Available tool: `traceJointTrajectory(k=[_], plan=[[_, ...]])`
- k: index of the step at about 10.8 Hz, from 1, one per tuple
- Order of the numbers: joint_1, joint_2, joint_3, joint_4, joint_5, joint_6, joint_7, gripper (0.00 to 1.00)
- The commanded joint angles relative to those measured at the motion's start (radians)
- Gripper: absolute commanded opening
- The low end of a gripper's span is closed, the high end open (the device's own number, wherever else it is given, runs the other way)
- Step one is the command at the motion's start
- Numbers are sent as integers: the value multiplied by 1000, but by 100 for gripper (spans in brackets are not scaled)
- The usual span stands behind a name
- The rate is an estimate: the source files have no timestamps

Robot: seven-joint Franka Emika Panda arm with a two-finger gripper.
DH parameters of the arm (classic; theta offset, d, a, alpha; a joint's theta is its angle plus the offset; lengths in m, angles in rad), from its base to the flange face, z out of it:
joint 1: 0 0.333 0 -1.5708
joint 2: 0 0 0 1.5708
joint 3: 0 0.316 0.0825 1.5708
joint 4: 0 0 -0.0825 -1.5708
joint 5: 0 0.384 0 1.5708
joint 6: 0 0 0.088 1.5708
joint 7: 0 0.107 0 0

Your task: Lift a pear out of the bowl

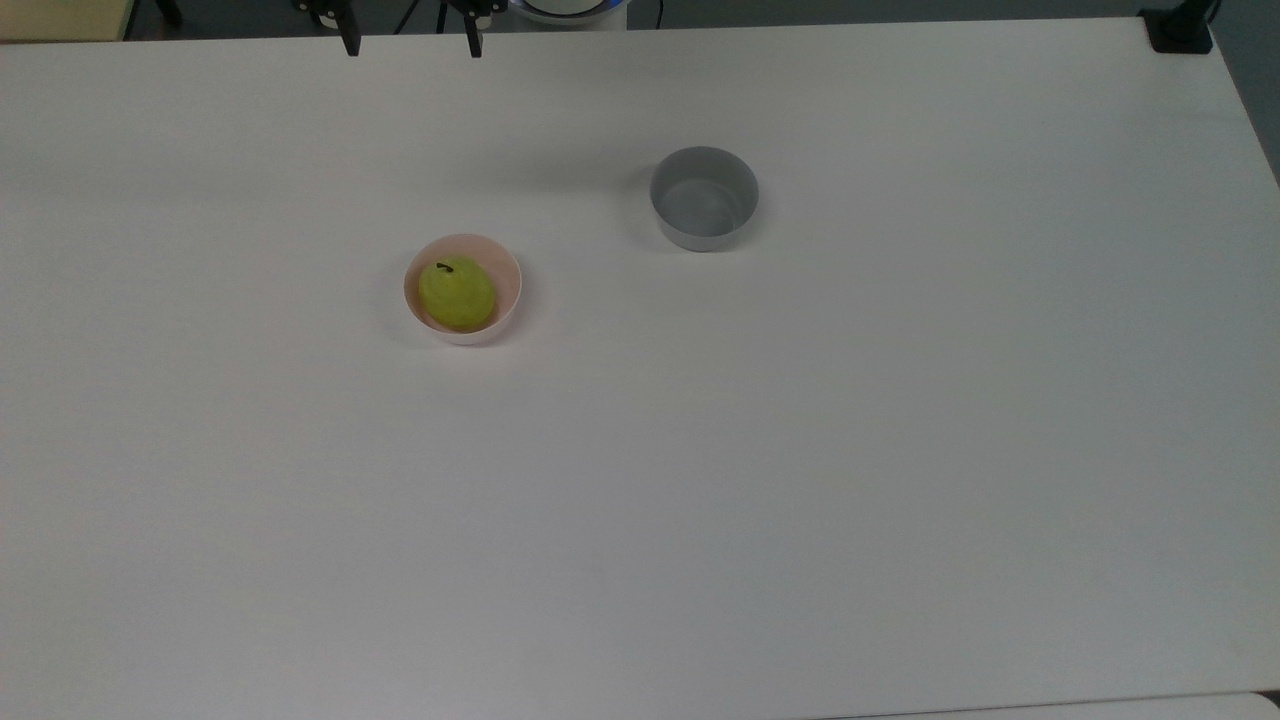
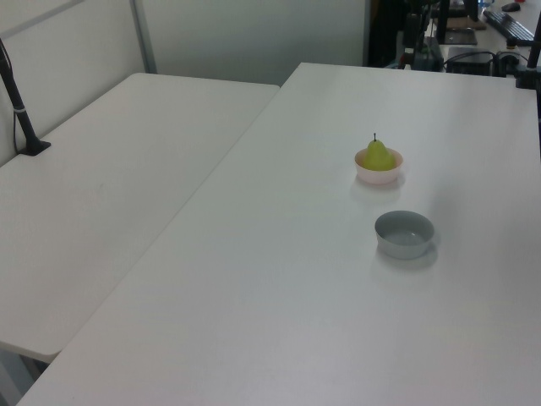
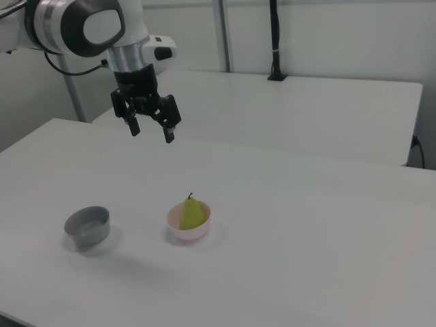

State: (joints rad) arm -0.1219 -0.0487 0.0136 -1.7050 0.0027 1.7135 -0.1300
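The pear [image 3: 193, 213] stands stem-up inside the pink bowl [image 3: 189, 230]; a grey bowl [image 3: 87, 225] sits at nine o'clock in the right view. The gripper [image 3: 151, 132], fingers spread and empty, hangs high at eleven o'clock, so the pear lies down toward five o'clock.

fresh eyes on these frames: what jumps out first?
The small yellow-green pear with a dark stem, sitting in the round pale pink bowl on the wide white table, is the one spot of colour. Apart from it, to the top view's right, stands an empty grey straight-sided bowl. In the right view the arm's black two-finger tool hangs open above the table, not touching anything.
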Motion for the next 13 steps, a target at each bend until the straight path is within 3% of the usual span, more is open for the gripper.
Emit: traceJointTrajectory(k=[1,10,13], plan=[[18,3,-15,16,16,-15,-16,100],[12,3,-17,16,14,-15,-32,100],[4,7,-17,10,3,-25,-217,100]])
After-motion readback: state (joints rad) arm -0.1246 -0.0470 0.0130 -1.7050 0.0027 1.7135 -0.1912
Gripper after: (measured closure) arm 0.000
